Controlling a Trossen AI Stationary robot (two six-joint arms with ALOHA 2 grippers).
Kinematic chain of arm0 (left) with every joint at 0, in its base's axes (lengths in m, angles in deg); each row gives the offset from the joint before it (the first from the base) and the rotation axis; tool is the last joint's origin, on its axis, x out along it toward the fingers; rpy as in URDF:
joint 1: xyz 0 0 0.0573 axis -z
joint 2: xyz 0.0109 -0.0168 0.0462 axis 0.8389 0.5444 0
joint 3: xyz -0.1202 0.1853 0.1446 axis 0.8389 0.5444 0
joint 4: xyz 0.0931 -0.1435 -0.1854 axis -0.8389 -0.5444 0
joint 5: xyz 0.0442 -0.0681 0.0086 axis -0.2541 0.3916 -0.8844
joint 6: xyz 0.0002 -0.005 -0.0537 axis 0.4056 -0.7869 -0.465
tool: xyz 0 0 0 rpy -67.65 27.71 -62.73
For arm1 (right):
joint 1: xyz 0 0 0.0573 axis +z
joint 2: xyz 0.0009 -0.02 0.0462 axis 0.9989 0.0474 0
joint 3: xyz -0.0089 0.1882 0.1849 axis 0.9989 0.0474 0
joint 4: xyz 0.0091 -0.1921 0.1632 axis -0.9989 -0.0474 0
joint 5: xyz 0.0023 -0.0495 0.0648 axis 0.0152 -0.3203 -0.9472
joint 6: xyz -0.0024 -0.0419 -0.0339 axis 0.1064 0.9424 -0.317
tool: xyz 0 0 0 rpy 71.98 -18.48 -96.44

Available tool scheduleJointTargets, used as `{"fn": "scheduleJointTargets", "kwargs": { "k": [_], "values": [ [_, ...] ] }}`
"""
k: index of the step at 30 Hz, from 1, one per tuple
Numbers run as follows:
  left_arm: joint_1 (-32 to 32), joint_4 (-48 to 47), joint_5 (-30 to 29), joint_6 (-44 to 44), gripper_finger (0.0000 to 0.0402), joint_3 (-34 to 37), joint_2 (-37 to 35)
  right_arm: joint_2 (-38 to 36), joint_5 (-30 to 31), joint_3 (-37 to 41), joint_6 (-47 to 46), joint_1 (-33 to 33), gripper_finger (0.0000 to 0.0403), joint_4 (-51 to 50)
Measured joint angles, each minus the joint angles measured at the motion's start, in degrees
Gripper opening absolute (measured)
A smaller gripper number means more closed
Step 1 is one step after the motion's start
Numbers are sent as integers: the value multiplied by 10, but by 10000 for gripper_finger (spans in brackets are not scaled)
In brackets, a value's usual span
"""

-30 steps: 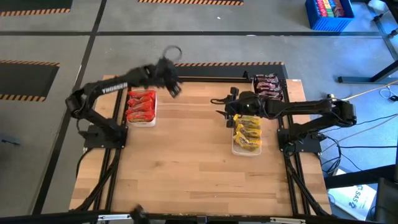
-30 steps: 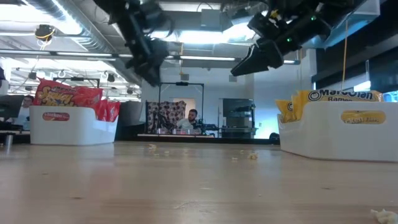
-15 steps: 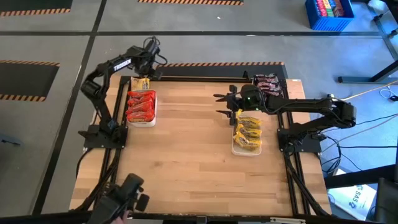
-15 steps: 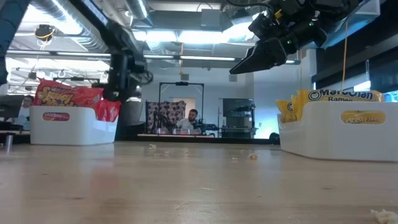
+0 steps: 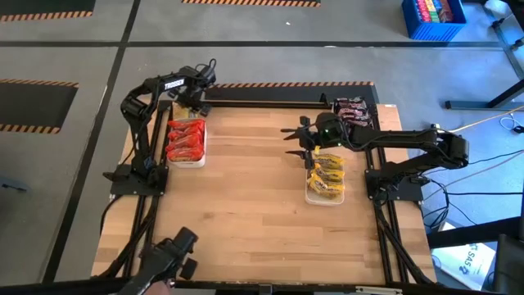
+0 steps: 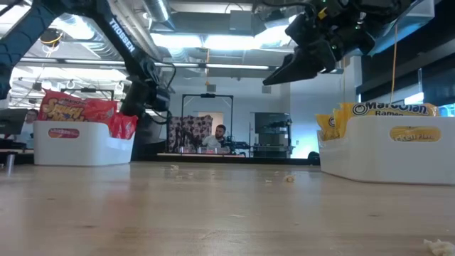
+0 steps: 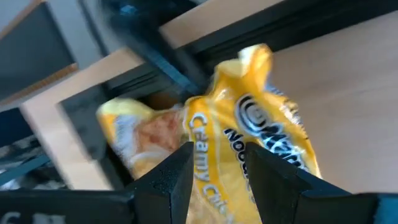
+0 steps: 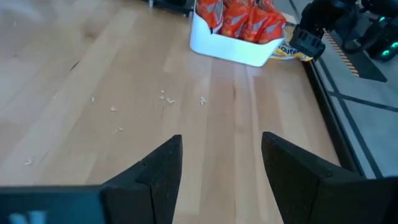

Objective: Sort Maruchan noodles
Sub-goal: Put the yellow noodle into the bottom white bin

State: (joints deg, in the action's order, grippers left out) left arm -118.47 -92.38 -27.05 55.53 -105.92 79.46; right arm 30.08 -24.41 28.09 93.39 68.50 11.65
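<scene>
A: The left claw (image 7: 214, 163) sits at the worktop's (image 5: 246, 205) eleven o'clock corner, fingers apart around a stray yellow packet (image 7: 249, 143) behind the red tray (image 5: 187, 157). It should clamp mid-packet and lift clear of that rim

B: And the trays?

A: Red-orange packets (image 5: 185, 138) fill the tray at ten o'clock; yellow packets (image 5: 326, 174) fill the tray (image 5: 326, 198) at three; dark packets (image 5: 352, 111) lie at one. The right claw (image 5: 295, 139) hovers open near centre, empty
</scene>
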Motion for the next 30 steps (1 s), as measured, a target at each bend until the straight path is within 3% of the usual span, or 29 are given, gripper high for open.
{"fn": "scheduleJointTargets", "kwargs": {
  "k": [8,15,30],
  "values": [
    [14,48,81,26,141,0,3,0,0,0,0,0,199,-8],
    [50,94,106,44,141,0,2,0,0,0,0,0,199,-7],
    [191,167,158,53,141,0,3,0,-1,0,-4,0,199,-7]
  ]
}}
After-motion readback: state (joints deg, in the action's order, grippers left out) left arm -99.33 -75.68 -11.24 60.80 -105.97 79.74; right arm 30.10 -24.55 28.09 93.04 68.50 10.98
